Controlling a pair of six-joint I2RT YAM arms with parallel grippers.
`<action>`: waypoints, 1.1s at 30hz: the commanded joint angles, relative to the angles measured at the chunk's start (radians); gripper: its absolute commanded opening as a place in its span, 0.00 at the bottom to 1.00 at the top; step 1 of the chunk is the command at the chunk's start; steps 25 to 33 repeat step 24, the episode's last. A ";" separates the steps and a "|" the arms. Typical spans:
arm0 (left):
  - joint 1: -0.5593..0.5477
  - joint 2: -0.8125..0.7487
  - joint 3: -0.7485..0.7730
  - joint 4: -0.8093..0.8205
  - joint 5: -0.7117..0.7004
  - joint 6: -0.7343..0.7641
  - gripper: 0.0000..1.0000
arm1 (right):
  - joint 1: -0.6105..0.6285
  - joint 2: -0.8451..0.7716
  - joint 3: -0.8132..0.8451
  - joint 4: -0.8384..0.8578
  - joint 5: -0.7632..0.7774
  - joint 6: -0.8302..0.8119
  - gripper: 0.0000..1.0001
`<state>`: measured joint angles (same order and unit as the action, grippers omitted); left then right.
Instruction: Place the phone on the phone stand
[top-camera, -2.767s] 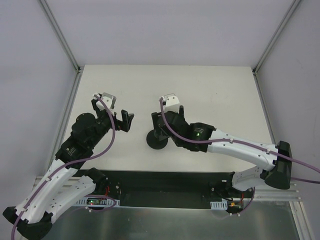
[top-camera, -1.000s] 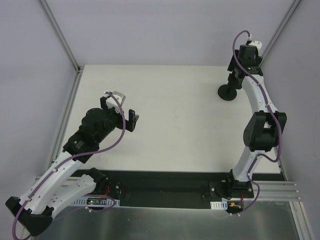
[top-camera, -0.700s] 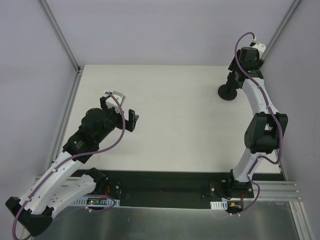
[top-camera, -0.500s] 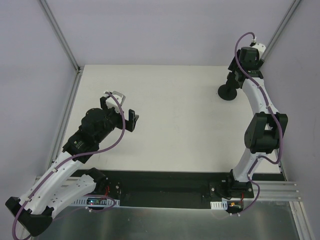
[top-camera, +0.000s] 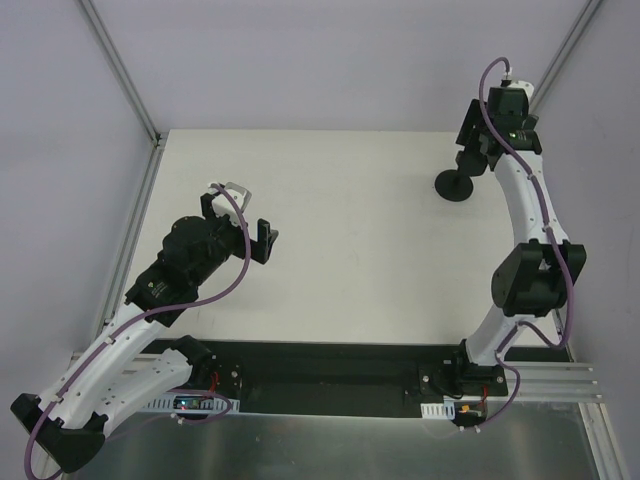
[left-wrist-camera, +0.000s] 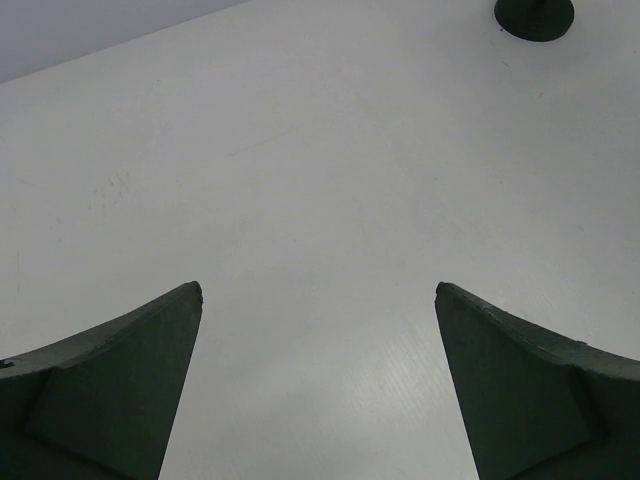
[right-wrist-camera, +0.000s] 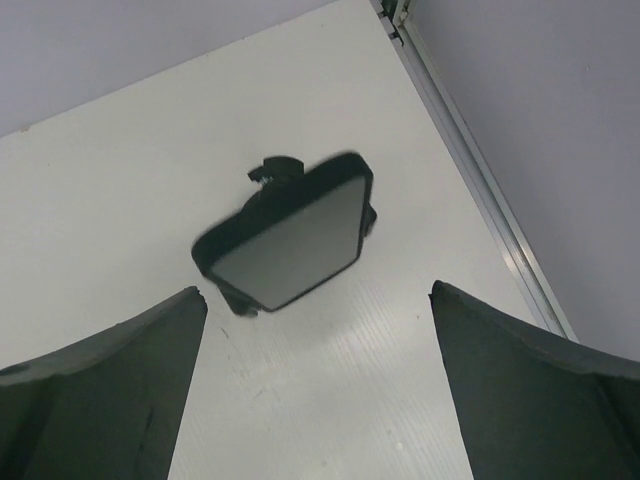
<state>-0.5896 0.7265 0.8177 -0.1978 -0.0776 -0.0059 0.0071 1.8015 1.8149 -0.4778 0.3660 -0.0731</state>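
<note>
In the right wrist view the black phone lies face up on top of the phone stand; only the stand's clamp and a bit of its base peek out from under it. My right gripper hovers above it, open, with both fingers clear of the phone. From above, the stand's round base sits at the table's far right, with the right gripper over its top, which hides the phone. My left gripper hangs open over the left of the table, nothing between its fingers.
The table's right rail and the side wall run close beside the stand. The stand's base shows far off at the top of the left wrist view, with bare white table in between.
My right gripper has opened wider, let go of the phone and drawn slightly back from it. The phone stays on the stand. The left arm has not moved.
</note>
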 joint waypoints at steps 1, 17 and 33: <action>-0.004 -0.009 -0.012 0.046 0.027 0.007 0.99 | 0.017 -0.214 -0.080 -0.110 -0.012 -0.008 0.97; 0.001 -0.012 -0.015 0.043 0.113 -0.032 0.99 | 0.244 -1.185 -1.045 -0.135 -0.412 0.234 0.97; 0.001 -0.071 0.003 0.075 0.188 -0.134 0.99 | 0.245 -1.645 -0.938 -0.257 -0.291 0.243 0.97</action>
